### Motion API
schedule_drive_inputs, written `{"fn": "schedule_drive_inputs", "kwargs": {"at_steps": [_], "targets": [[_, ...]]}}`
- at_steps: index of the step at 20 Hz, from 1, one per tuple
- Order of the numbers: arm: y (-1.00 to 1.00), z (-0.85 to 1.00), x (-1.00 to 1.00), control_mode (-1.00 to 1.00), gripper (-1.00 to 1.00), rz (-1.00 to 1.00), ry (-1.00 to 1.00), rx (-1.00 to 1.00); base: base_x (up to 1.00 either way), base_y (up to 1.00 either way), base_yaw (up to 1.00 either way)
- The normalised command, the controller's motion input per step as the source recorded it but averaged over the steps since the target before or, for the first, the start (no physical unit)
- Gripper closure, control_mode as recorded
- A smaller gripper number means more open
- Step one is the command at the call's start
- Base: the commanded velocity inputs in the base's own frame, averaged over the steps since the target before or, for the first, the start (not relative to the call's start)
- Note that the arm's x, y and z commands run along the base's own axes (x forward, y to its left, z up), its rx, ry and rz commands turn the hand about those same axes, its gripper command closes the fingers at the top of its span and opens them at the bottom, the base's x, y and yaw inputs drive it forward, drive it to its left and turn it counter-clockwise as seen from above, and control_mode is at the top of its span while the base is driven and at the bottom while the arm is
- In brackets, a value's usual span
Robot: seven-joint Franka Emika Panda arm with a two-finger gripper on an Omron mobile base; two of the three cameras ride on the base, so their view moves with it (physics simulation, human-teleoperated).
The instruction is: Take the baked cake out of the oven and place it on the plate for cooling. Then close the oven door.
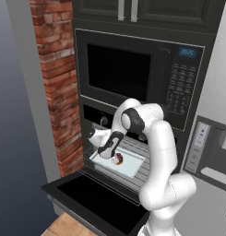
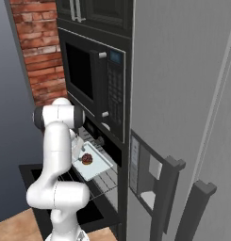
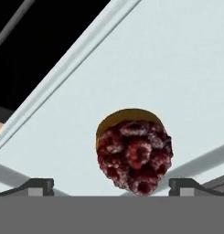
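The oven door (image 1: 93, 200), a flat glossy black panel, lies dropped open below the oven (image 1: 133, 152); a pale, smooth rectangular tray (image 1: 128, 167) with a raised lip rests on the wire rack (image 1: 149, 177); on it sits the cake (image 3: 134, 153), small and round, golden at the base, topped with bumpy dark-red berries; the gripper (image 3: 111, 185) hangs just over it, jaws spread wide either side, grasping nothing.
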Motion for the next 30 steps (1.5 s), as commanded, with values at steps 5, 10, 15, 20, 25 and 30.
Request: {"fn": "schedule_drive_inputs", "kwargs": {"at_steps": [5,10,15,20,25,30], "targets": [[0.0,-0.14,0.14,-1.0,-1.0,0.05,0.01,0.0,0.0,0.0,0.0],[-0.04,-0.14,0.03,-1.0,-1.0,0.03,0.04,0.0,0.0,0.0,0.0],[-0.2,-0.07,0.0,-1.0,-1.0,0.0,0.04,0.0,0.0,0.0,0.0],[-0.21,-0.09,0.0,-1.0,-1.0,0.01,0.02,0.0,0.0,0.0,0.0],[-0.29,-0.28,-0.05,-1.0,-1.0,0.01,0.04,0.0,0.0,0.0,0.0],[-0.25,-0.58,-0.02,-1.0,-1.0,0.06,0.03,0.0,0.0,0.0,0.0]]}}
